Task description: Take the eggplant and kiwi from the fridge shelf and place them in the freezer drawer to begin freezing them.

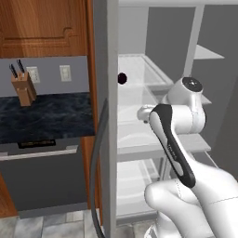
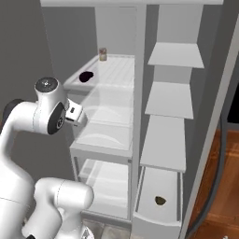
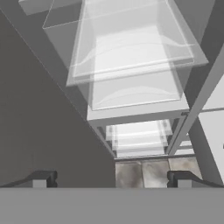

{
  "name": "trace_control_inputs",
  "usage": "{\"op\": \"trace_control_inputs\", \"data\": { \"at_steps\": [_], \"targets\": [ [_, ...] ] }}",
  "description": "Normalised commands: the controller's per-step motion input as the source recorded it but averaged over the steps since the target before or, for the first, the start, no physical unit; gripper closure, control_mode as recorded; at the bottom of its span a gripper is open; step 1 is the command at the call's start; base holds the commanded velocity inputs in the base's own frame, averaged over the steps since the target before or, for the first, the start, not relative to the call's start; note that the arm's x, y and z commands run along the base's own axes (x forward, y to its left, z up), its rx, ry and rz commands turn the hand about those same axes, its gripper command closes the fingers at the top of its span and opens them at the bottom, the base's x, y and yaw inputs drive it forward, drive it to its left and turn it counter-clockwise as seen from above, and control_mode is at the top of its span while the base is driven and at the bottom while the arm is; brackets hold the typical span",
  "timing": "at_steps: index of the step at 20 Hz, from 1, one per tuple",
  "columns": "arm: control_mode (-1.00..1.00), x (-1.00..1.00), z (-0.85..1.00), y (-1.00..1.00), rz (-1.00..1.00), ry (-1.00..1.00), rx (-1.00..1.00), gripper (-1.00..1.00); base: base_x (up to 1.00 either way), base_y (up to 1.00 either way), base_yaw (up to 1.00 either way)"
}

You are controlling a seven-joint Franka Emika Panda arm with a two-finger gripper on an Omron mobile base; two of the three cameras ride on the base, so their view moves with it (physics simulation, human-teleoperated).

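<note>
The gripper [image 3: 111, 179] has its two dark finger tips set wide apart, with nothing between them. In the hand view it looks down along the stacked translucent white bins [image 3: 131, 65] of the fridge toward the tiled floor [image 3: 144, 173].

In the right base view the hand sits just in front of the left edge of the bins [image 2: 105, 123], below the fridge shelf [image 2: 114, 72].

Container contents:
- Fridge shelf: the eggplant [image 2: 86, 77] lies near the front left corner. A small tan jar with dark lid [image 2: 102, 54] stands upright at the back, well apart from the eggplant. In the left base view the eggplant [image 1: 122, 78] shows just past the door edge.
- Freezer drawer [image 2: 158, 219]: pulled out at the bottom right of the fridge. The kiwi [image 2: 160, 201] lies on its floor.
- Translucent bins: no contents visible.

The narrow grey shelves [image 2: 172, 98] on the right carry nothing visible.

The jar label is too small to read.
</note>
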Motion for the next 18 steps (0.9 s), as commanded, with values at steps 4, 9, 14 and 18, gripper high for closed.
{"op": "trace_control_inputs", "data": {
  "at_steps": [4, 9, 14, 18],
  "targets": [
    [1.00, 0.00, 0.00, 0.00, 0.00, 0.00, 0.00, -1.00, 0.25, 0.27, 0.00],
    [-1.00, 0.16, 0.02, 0.05, -0.06, 0.00, 0.00, -1.00, 0.11, 0.07, -0.01],
    [-1.00, 0.20, 0.77, 0.12, -0.06, -0.11, -0.01, -1.00, 0.00, 0.00, 0.00],
    [-1.00, 0.40, 0.83, 0.03, -0.01, -0.09, 0.00, -1.00, 0.00, 0.00, 0.00]
  ]
}}
